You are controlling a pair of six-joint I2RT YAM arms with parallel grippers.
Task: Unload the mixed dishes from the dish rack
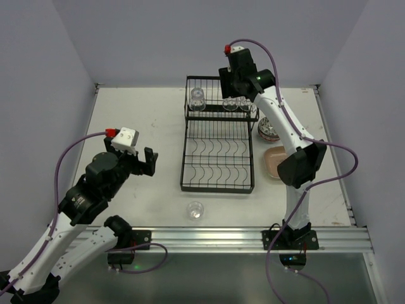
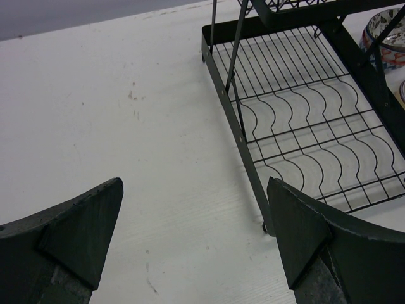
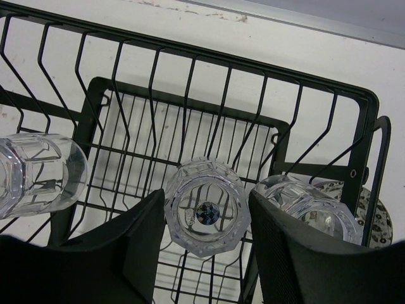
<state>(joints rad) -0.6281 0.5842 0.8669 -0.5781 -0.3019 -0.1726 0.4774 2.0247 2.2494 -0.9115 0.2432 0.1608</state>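
The dish rack holds three clear glasses on its upper shelf. On the white bench, between pale walls, a fourth glass stands before the rack, with a patterned bowl and brown plate to its right. The right tool straddles the middle glass; whether it is clamped cannot be told. The left tool gapes wide, left of the rack.

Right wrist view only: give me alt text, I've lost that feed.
The right gripper has its dark fingers either side of the middle glass, seen end-on, on the upper shelf of the black wire dish rack; contact cannot be told. A second glass sits to its left, a third glass to its right.
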